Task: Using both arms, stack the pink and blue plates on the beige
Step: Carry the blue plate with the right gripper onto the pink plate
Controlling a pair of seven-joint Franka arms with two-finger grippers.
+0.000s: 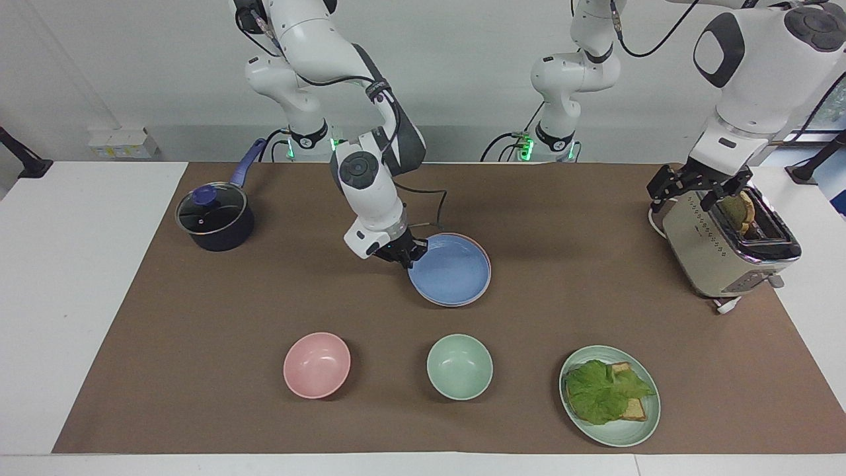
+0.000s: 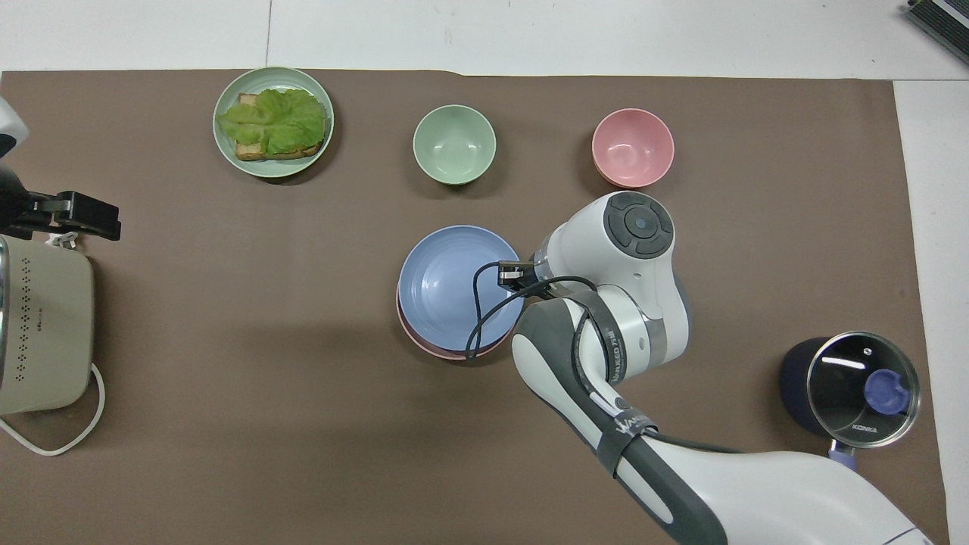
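Note:
The blue plate [image 1: 453, 271] [image 2: 450, 284] lies flat on the pink plate, of which only a thin rim [image 1: 487, 261] [image 2: 435, 350] shows. The beige plate is hidden under that stack. My right gripper [image 1: 410, 254] sits low at the blue plate's rim on the side toward the right arm's end of the table, its fingertips opening to let go of that rim. In the overhead view the right arm's wrist [image 2: 636, 227] covers the fingers. My left gripper [image 1: 702, 190] [image 2: 72, 214] waits open over the toaster, holding nothing.
A toaster [image 1: 724, 254] with bread in its slot stands at the left arm's end. A lidded dark pot [image 1: 215, 218] stands at the right arm's end. Farther from the robots lie a pink bowl [image 1: 317, 365], a green bowl [image 1: 459, 367] and a green plate [image 1: 621, 433] with a lettuce sandwich.

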